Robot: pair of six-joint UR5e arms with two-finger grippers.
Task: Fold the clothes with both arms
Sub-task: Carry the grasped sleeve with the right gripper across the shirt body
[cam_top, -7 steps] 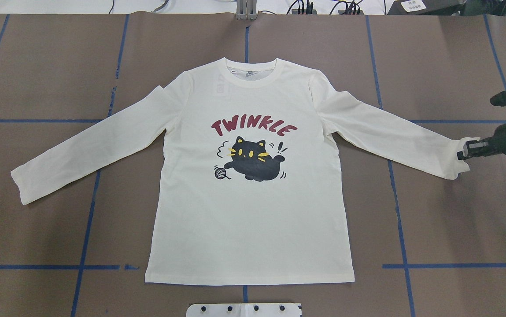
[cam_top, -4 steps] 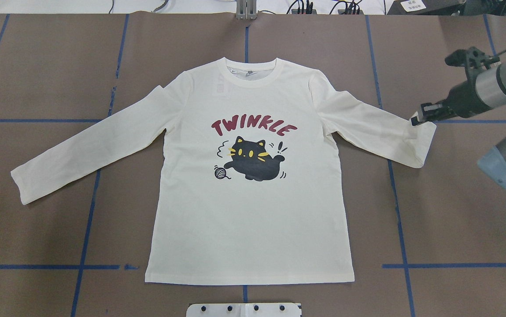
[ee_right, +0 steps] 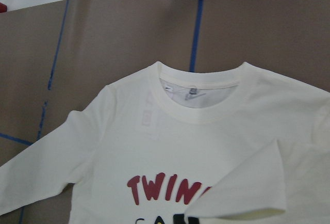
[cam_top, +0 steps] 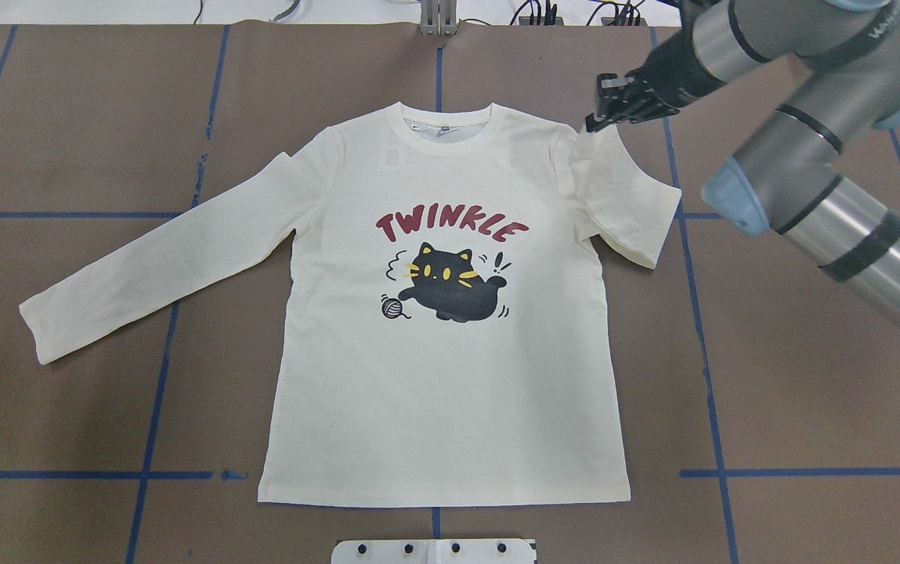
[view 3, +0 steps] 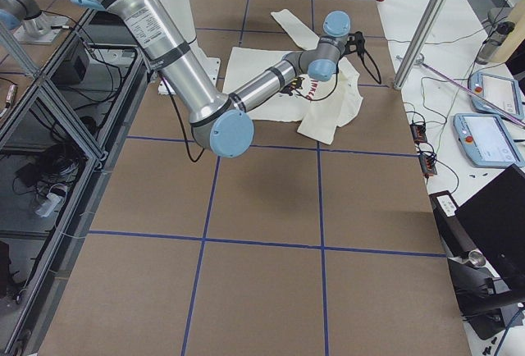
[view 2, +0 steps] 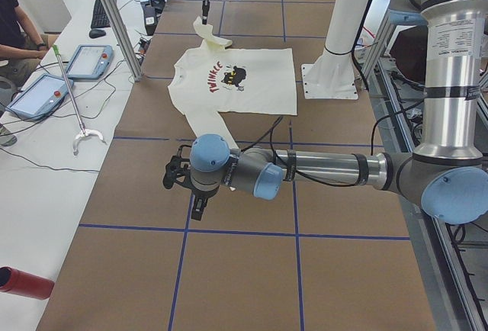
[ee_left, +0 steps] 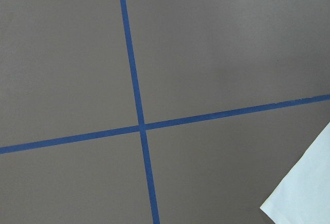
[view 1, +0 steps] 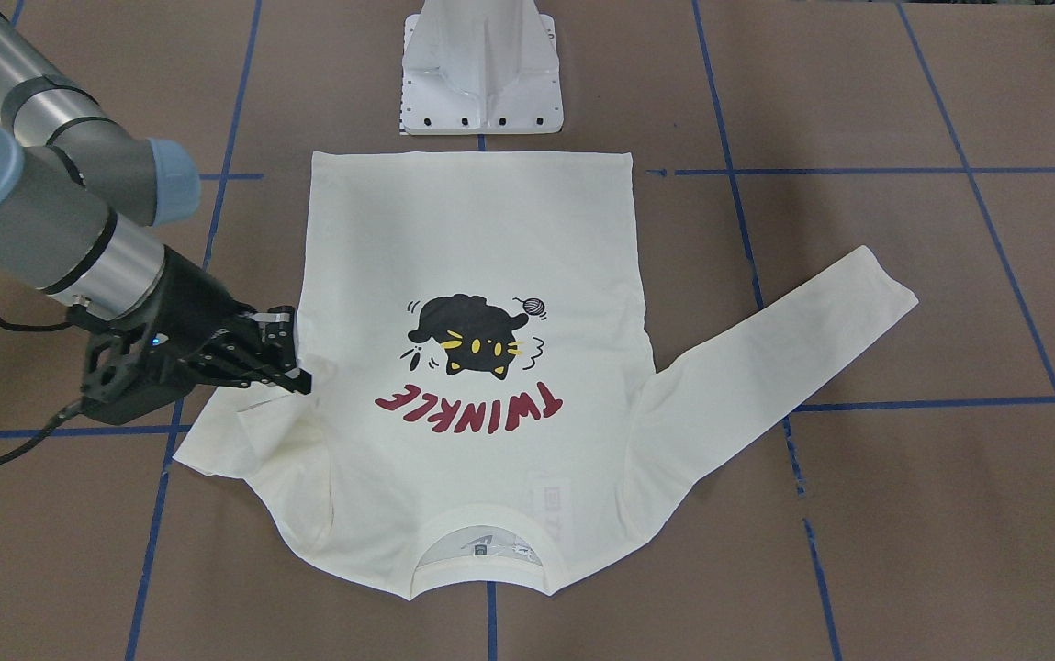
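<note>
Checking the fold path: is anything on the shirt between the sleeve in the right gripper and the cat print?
Nothing visible. The right gripper holds the sleeve by its end; the shirt lies bare from there to the cat print.

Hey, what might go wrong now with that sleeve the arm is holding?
The right claw pinches the sleeve only by its cuff end, so it may slip free early. The sleeve is doubled at a slant, so it could land crooked. A hard pull may shift the T-shirt.
</note>
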